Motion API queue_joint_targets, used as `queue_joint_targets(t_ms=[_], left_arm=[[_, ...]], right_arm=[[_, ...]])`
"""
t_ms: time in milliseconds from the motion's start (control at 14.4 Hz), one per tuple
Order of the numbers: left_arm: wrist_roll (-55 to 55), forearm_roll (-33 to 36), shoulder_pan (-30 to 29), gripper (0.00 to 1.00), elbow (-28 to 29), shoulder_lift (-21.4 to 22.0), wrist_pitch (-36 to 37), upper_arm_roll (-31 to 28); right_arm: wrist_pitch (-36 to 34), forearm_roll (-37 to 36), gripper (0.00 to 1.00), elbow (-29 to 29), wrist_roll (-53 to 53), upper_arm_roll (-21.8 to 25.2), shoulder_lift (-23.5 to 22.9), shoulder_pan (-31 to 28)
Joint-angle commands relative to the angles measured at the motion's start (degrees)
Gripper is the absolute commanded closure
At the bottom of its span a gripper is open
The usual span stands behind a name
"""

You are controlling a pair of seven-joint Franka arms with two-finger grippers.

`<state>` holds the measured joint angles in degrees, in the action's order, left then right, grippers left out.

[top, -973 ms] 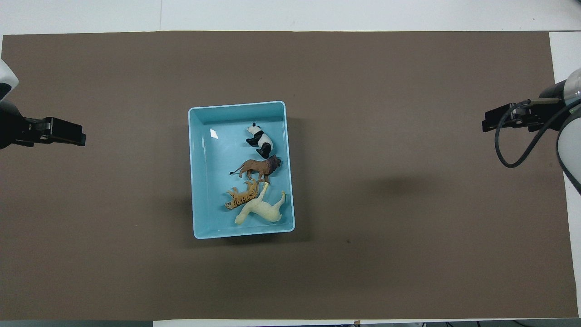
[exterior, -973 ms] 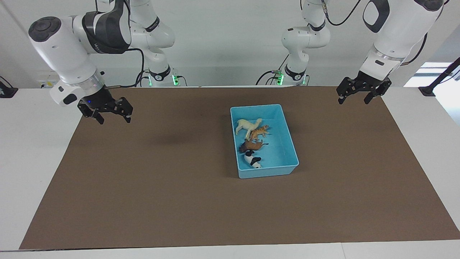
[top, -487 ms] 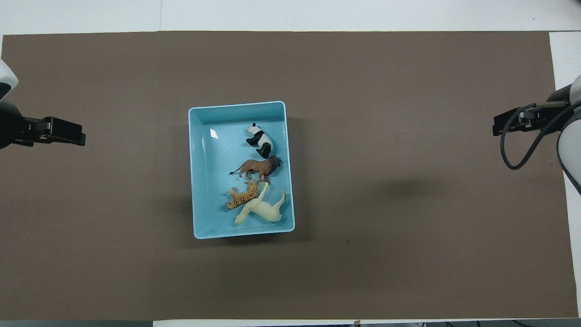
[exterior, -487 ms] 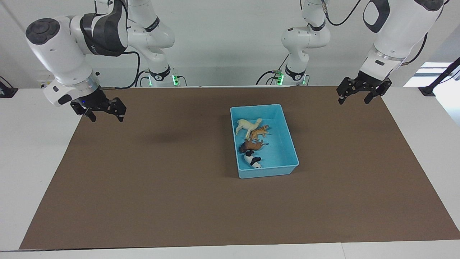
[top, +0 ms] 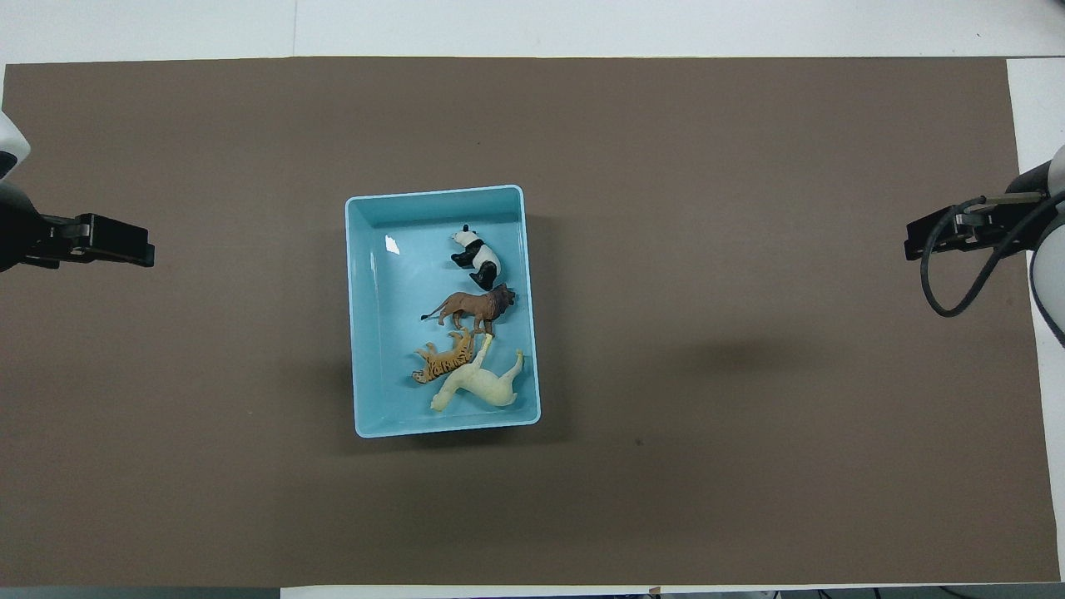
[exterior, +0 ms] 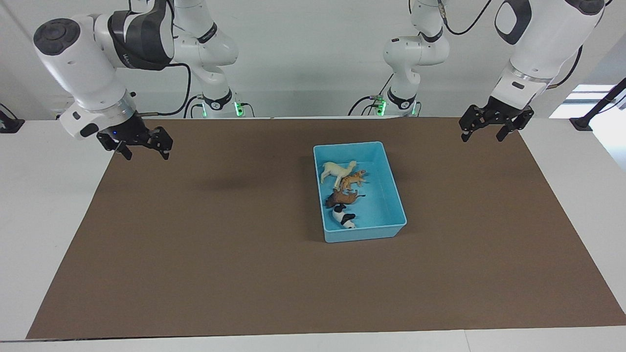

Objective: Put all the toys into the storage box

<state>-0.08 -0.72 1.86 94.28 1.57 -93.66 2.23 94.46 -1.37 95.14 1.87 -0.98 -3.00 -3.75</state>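
— Where do our toys lie relative to our two grippers?

— All four are inside the storage box (exterior: 389,193), lying on their sides along the wall toward the right arm's end. The horse (exterior: 337,171) is nearest to us, the tiger (exterior: 353,180) touches it, then the lion (exterior: 344,197), and the panda (exterior: 344,218) is farthest.

— And the box's long axis?

— It runs from us outward, and the toys line up along it. The box sits on the brown mat (exterior: 220,244), a little toward the left arm's end.

— Which gripper is closer to it?

— Our left gripper (exterior: 480,133) hangs over the mat's edge at its own end, fingers spread, carrying nothing. Our right gripper (exterior: 143,151) hangs over the mat's edge at the other end, also spread and carrying nothing. Both are well apart from the box; we judge the left one somewhat nearer.

— Anything left to fetch?

— We see no toy on the mat, so we judge the task done.

— Surface and room?

— The mat is flat, on a white table (exterior: 39,195), and no object lies between either gripper and the box.
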Motion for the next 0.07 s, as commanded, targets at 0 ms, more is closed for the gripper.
queue_joint_targets(t_ms=[0], left_arm=[[0.9,1.0,-0.5,0.0,1.8,1.3,-1.3,0.2]], right_arm=[[-1.0,0.2,0.0,-0.8,0.8,-0.5,0.0,-0.5]])
